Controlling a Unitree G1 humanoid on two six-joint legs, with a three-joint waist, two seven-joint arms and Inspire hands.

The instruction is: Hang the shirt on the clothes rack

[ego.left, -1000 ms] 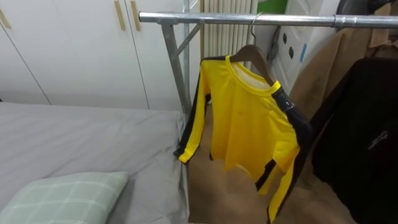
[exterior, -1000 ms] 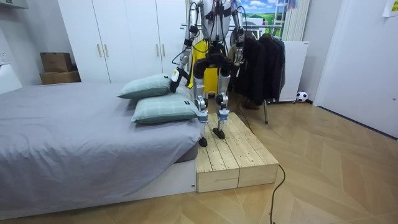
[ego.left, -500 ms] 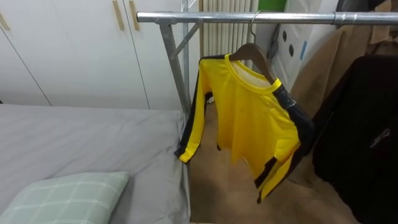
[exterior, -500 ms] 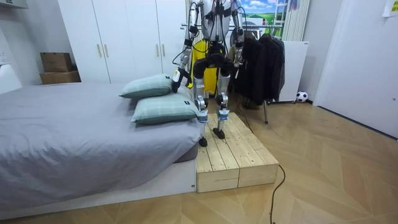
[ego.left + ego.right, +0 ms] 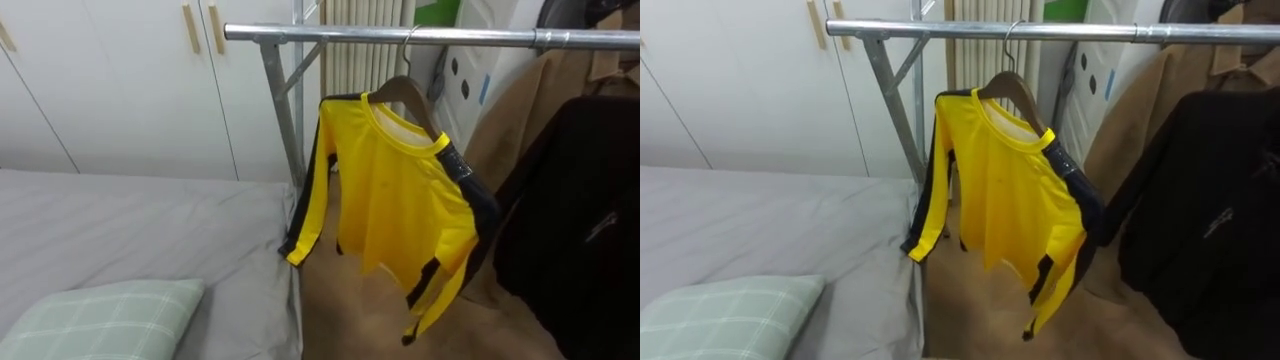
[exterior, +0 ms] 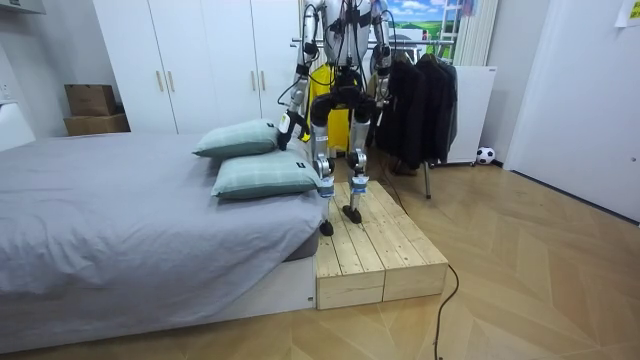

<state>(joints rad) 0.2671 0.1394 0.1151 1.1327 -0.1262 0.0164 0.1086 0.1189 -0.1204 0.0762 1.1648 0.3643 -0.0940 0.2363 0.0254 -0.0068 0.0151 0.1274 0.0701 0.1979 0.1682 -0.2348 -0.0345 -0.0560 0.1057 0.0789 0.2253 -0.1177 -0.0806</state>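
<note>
Fig. Head and room views, read left to right.

(a) Pillow (image 5: pixel 100 315) on the grey bed (image 5: pixel 150 220), at my lower left.

(b) Left hand (image 6: pixel 284 124), lowered at the robot's side just above the bed's edge. I cannot tell how its fingers are set.

(c) Metal rail (image 5: pixel 350 34), running level across the top of the eye views. The wooden hanger (image 5: pixel 405 88) is hooked over it.

(d) Yellow shirt (image 5: pixel 400 200), on the hanger, free of both hands. Its long axis drops straight down from the hook, and its shoulder line is skewed to the rail.

(e) Right hand (image 6: pixel 384 100), low against the dark coats (image 5: pixel 570 200). Its fingers are likewise unreadable.

The robot stands on the wooden platform (image 6: pixel 375 245), facing the rail. The shirt is ahead of both hands and above them, roughly on the midline, so I judge neither arm clearly nearer. Any further touch would mean reaching up and forward. As I read it, the hanging is done.
</note>
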